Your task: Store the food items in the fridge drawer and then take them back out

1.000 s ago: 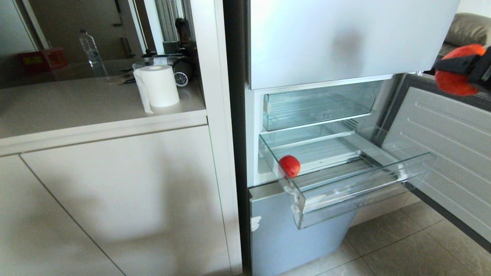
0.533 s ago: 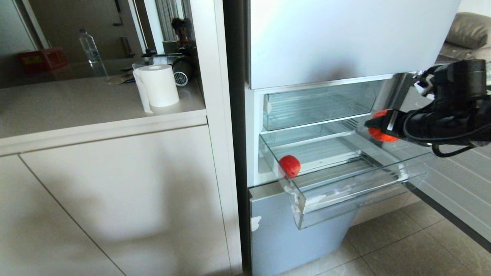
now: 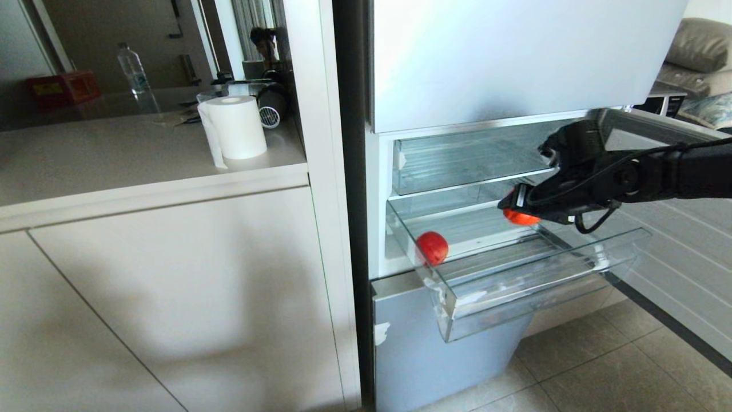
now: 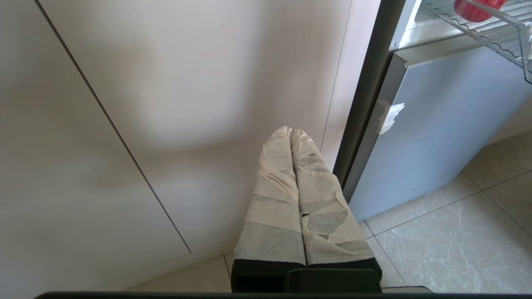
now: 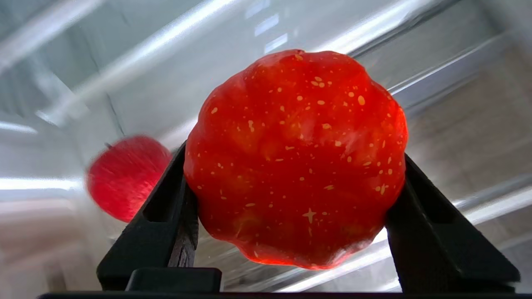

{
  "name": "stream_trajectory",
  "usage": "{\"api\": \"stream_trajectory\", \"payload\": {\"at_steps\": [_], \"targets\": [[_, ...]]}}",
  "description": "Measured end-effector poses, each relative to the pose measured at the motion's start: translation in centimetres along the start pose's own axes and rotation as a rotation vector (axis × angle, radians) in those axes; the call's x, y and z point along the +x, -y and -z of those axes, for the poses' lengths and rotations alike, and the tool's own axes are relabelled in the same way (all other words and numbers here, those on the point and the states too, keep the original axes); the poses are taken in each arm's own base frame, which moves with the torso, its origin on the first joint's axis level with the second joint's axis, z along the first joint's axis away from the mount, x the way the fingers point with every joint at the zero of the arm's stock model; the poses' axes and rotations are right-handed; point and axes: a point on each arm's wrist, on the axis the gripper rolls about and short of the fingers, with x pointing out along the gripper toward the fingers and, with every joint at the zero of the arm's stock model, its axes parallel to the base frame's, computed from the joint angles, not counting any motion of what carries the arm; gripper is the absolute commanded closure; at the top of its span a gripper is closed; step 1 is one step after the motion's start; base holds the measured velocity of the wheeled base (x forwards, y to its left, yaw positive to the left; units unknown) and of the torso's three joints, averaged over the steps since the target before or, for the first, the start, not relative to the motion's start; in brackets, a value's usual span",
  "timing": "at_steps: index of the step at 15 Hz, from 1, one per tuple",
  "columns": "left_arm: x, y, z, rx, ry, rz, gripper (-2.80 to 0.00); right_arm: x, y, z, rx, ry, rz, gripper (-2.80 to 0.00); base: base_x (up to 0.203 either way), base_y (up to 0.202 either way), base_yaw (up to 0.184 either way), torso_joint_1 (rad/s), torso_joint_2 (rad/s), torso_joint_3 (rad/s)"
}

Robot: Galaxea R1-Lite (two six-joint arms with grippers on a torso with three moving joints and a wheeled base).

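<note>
A matte, pale countertop (image 3: 114, 154) carries a white paper towel roll (image 3: 235, 127) left of the open fridge (image 3: 514, 63), with a clear plastic water bottle (image 3: 135, 71) and a red box (image 3: 60, 87) farther back on it. Below, flat cream cabinet panels (image 3: 171, 297) run up to the fridge's dark edge.

The left gripper (image 4: 297, 143), its two fingers wrapped in creased beige tape and pressed together, hangs low in front of those cabinet panels, just left of the fridge's grey lower door (image 3: 434, 360).

Inside the fridge, the shallow clear upper drawer (image 3: 474, 154) sits closed above the fridge drawer (image 3: 543, 280), a deeper clear plastic bin with a ribbed floor and thick front lip, pulled out. A smooth, round red apple (image 3: 432, 248) rests at the drawer's left front corner, against its side wall.

The right gripper (image 3: 517, 213), on a black cabled arm reaching in from the fridge's right, holds over the drawer's right rear part. Its black angular fingers (image 5: 174, 216) pinch a squat, ribbed, pumpkin-shaped piece (image 5: 296, 158), glossy orange-red with pale flecks.
</note>
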Motion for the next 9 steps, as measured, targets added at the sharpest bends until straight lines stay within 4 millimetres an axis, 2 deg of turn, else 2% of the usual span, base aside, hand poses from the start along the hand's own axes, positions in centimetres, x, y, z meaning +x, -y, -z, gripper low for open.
{"api": "stream_trajectory", "payload": {"at_steps": [6,7,9], "targets": [[0.0,0.0,0.0,0.0,0.0,0.0,0.0,5.7,-1.9,2.1,-0.009,-0.109,0.008,0.0,0.0,0.0,0.0,0.0,0.0,0.0],[0.0,0.0,0.0,0.0,0.0,0.0,0.0,6.3,-2.2,2.5,-0.012,-0.119,0.007,-2.8,0.0,0.0,0.0,0.0,0.0,0.0],[0.0,0.0,0.0,0.0,0.0,0.0,0.0,7.0,-2.5,3.2,-0.01,-0.135,0.007,-2.8,0.0,0.0,0.0,0.0,0.0,0.0]]}}
